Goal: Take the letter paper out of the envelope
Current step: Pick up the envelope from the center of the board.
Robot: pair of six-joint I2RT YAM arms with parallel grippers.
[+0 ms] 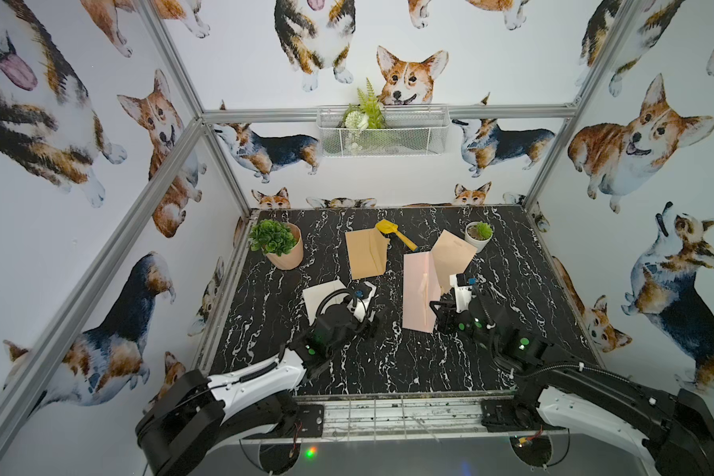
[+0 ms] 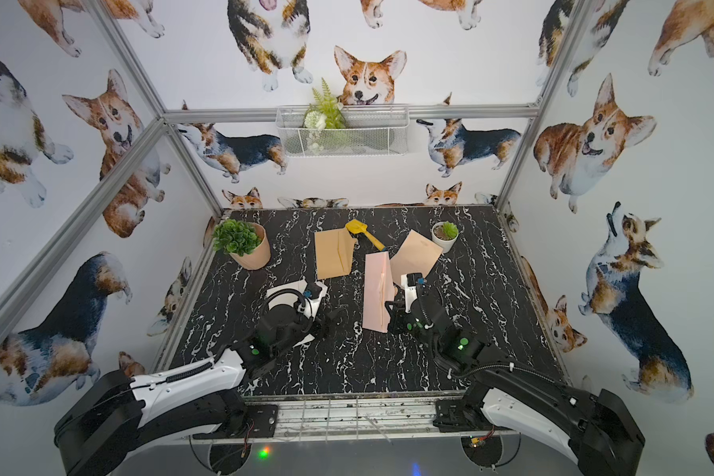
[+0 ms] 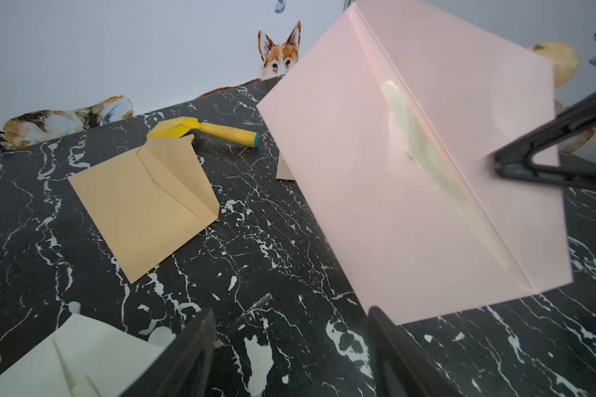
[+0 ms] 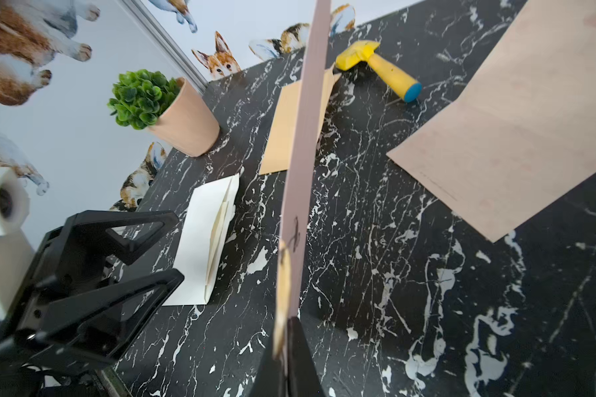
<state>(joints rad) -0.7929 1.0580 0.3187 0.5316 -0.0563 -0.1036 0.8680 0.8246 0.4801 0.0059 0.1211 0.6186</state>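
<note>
Right claw (image 4: 287, 343) pinched the pink envelope (image 3: 358, 192) upright; left claw (image 3: 289, 347) spread, just beside it. Pale letter (image 3: 417, 144) not yet out: next, left claw must reach in and pinch it

In both top views the left arm (image 1: 339, 319) covers much of the white envelope (image 1: 312, 298), and the pink envelope (image 1: 417, 288) hides part of the tan sheet (image 1: 454, 251). In the left wrist view the right claw (image 3: 496, 165) is blurred, one finger hidden behind that envelope.
</note>
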